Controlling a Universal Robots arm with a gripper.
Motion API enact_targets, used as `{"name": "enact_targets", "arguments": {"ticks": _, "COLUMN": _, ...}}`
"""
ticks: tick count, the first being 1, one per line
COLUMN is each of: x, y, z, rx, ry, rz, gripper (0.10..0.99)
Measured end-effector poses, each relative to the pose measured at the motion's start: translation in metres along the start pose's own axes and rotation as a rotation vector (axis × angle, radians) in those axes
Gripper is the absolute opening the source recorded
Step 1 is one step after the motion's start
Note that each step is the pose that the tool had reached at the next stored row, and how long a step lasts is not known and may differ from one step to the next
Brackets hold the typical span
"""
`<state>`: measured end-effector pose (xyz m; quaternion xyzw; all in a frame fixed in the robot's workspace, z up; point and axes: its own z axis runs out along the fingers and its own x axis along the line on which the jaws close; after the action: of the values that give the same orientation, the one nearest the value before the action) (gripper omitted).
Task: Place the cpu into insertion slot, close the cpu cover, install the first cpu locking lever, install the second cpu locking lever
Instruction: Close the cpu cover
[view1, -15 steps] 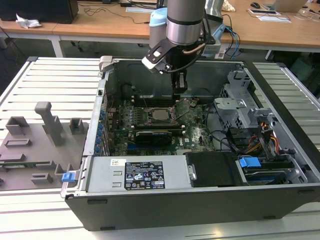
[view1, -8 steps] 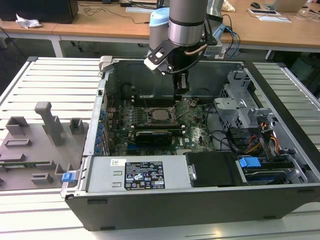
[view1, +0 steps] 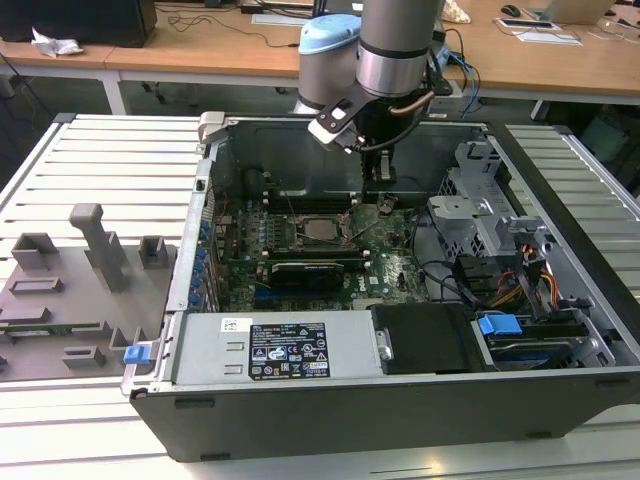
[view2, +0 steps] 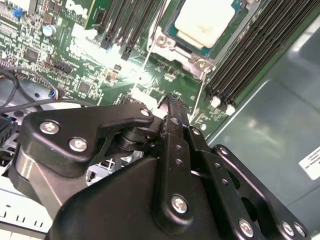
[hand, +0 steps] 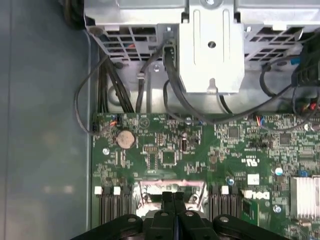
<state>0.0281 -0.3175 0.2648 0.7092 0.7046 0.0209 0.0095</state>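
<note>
Exterior view: your arm hung inside the open case (view1: 300, 405), whose green board (view1: 395, 265) carried the slot (view1: 296, 233). The cpu (view1: 322, 229) sat in that slot, lying flat with its metal top facing up; being square, it showed no long axis. In the second wrist view the cover (view2: 194, 55) framed the cpu. The gripper (view1: 383, 203) had its fingers pressed together with nothing between them, tips over the board just beside the slot.
</note>
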Motion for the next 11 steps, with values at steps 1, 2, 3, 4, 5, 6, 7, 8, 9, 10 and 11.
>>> {"name": "enact_targets", "arguments": {"ticks": 1, "x": 0.0, "y": 0.0015, "z": 0.0, "rx": 0.0, "ry": 0.0, "rz": 0.0, "gripper": 0.106}}
{"name": "enact_targets", "arguments": {"ticks": 2, "x": 0.0, "y": 0.0029, "z": 0.0001, "rx": 0.0, "ry": -0.0001, "rz": 0.0, "gripper": 0.106}}
{"name": "enact_targets", "arguments": {"ticks": 3, "x": 0.0, "y": 0.004, "z": 0.0002, "rx": 0.0, "ry": 0.0, "rz": 0.0, "gripper": 0.106}}
{"name": "enact_targets", "arguments": {"ticks": 4, "x": 0.0, "y": 0.0058, "z": 0.0002, "rx": 0.001, "ry": 0.0, "rz": 0.0, "gripper": 0.106}}
{"name": "enact_targets", "arguments": {"ticks": 5, "x": 0.0, "y": 0.0069, "z": 0.0003, "rx": 0.001, "ry": 0.0, "rz": 0.0, "gripper": 0.106}}
{"name": "enact_targets", "arguments": {"ticks": 6, "x": 0.0, "y": 0.0086, "z": 0.0004, "rx": 0.002, "ry": -0.0001, "rz": 0.0, "gripper": 0.106}}
{"name": "enact_targets", "arguments": {"ticks": 7, "x": 0.0001, "y": 0.0105, "z": 0.0005, "rx": 0.003, "ry": -0.0001, "rz": 0.0, "gripper": 0.106}}
{"name": "enact_targets", "arguments": {"ticks": 8, "x": 0.0001, "y": 0.0125, "z": 0.0005, "rx": 0.004, "ry": -0.0001, "rz": 0.0, "gripper": 0.106}}
{"name": "enact_targets", "arguments": {"ticks": 9, "x": 0.0001, "y": 0.0137, "z": 0.0006, "rx": 0.005, "ry": -0.0002, "rz": 0.0, "gripper": 0.106}}
{"name": "enact_targets", "arguments": {"ticks": 10, "x": 0.0001, "y": 0.0171, "z": 0.0007, "rx": 0.006, "ry": -0.0001, "rz": 0.0, "gripper": 0.106}}
{"name": "enact_targets", "arguments": {"ticks": 11, "x": 0.0001, "y": 0.0186, "z": 0.0008, "rx": 0.006, "ry": -0.0001, "rz": 0.0, "gripper": 0.106}}
